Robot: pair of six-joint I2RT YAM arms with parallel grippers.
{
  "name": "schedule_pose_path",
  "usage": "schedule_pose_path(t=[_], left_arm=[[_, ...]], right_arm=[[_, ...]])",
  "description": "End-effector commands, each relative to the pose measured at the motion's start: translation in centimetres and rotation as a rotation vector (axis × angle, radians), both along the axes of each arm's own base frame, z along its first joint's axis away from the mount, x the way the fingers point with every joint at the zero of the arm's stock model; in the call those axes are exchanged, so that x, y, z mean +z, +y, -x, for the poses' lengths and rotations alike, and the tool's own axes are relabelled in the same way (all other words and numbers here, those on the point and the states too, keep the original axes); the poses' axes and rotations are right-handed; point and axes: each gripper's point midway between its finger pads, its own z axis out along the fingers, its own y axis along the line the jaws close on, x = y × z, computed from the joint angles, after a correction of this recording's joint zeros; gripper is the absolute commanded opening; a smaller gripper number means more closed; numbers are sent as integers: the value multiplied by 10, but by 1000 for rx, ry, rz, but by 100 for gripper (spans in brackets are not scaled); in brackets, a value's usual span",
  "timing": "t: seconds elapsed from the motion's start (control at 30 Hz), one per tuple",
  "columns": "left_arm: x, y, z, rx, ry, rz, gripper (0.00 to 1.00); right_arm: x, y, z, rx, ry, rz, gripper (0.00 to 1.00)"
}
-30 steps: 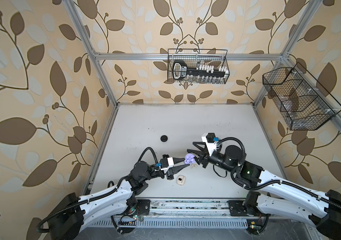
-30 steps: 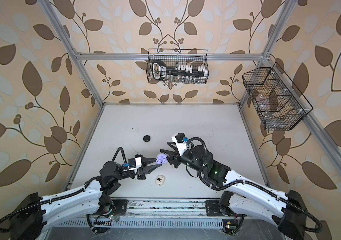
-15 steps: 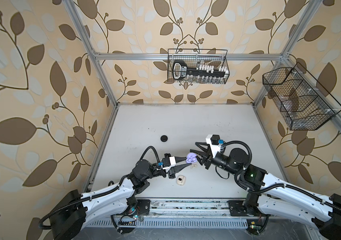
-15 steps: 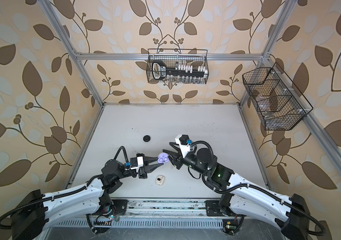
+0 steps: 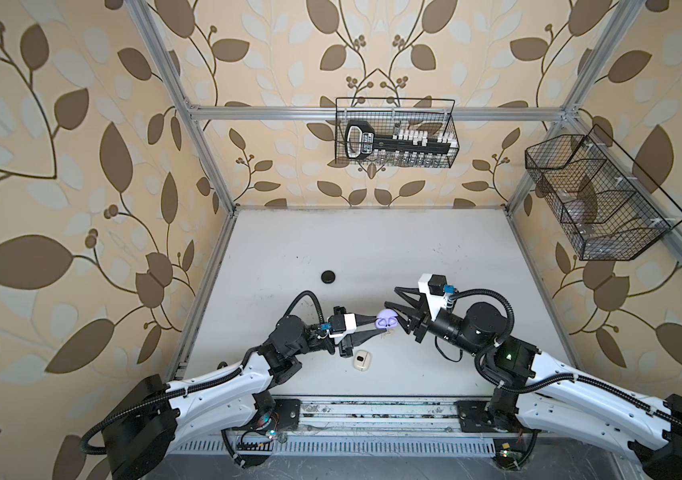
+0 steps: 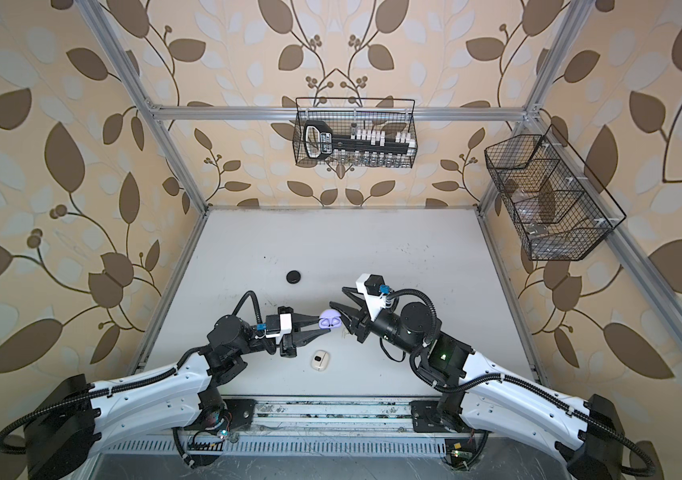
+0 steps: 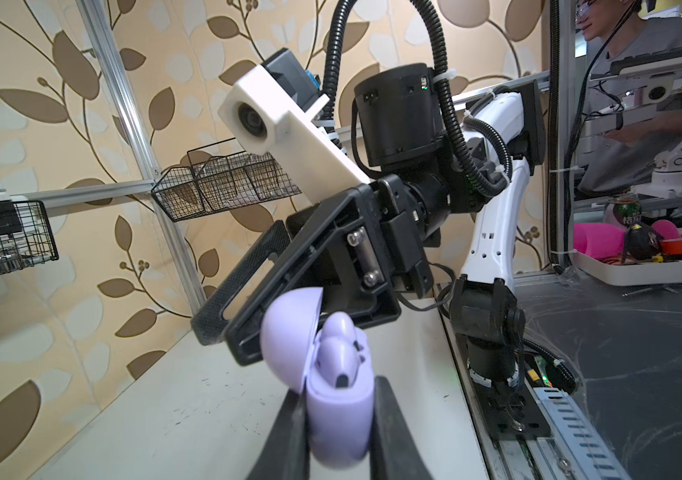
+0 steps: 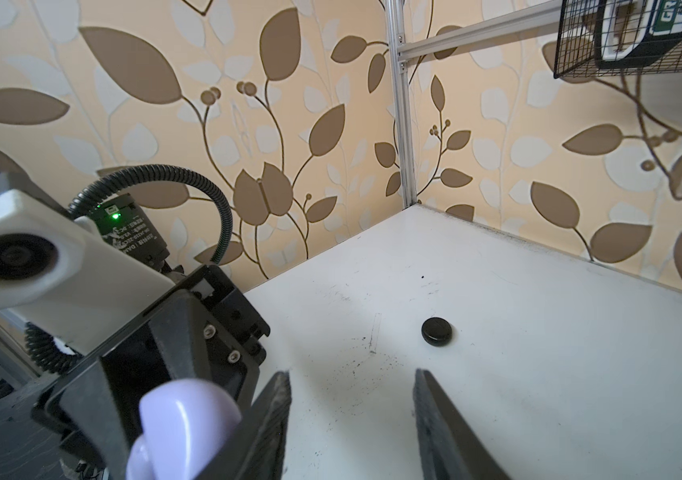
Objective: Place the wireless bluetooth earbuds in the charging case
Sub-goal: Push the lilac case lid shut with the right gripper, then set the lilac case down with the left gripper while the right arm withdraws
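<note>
Scuffed white tabletop (image 5: 372, 249) — cream case (image 5: 360, 362); leaf-patterned walls (image 5: 60, 166).

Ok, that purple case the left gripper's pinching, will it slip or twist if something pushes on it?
Probably a little. The lavender case looks smooth and rounded, pinched only at its sides by the left gripper, so it may pivot. Its open lid is hinged and would likely swing if nudged.

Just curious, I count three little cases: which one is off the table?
The purple case, pinched in the left claw, lid open. The cream case and black case lie on the table.
</note>
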Motion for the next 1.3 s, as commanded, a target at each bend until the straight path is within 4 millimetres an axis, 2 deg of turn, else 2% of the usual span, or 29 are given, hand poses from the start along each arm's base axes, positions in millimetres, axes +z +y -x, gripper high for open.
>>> schedule_pose_path(t=[0.0, 0.2, 0.37, 0.47, 0.57, 0.73, 0.83, 0.97, 1.1, 1.13, 1.2, 1.23, 1.27], left_arm=[[-15, -1, -30, 109, 67, -66, 0], [-14, 4, -44, 128, 113, -56, 0], [-15, 10, -64, 195, 159, -38, 0], [-16, 16, -88, 279, 216, -8, 0], [-17, 26, -121, 395, 318, 46, 0], [-31, 42, -187, 633, 638, 63, 0], [-42, 56, -209, 788, 819, 74, 0], [-51, 63, -217, 872, 985, 106, 0], [-63, 51, -223, 825, 1082, 153, 0], [-67, 46, -225, 815, 1100, 153, 0], [-80, 43, -232, 841, 1155, 125, 0], [-80, 42, -233, 849, 1169, 113, 0], [-94, 41, -235, 876, 1195, 83, 0]], right_arm=[[24, 17, 35, 179, -62, -78, 50], [26, 10, 36, 160, -84, -90, 51], [25, -1, 20, 53, -66, -85, 55], [19, -15, 0, -83, -28, -75, 58], [10, -36, -21, -224, 27, -87, 63], [-9, -81, -57, -456, 149, -122, 71], [-19, -102, -71, -549, 190, -105, 72], [-27, -121, -86, -667, 222, -43, 69], [-34, -126, -96, -699, 231, 2, 67], [-34, -128, -98, -714, 229, 18, 64], [-35, -139, -99, -766, 223, 19, 66], [-34, -143, -99, -773, 218, 11, 66], [-34, -146, -99, -778, 217, 11, 66]])
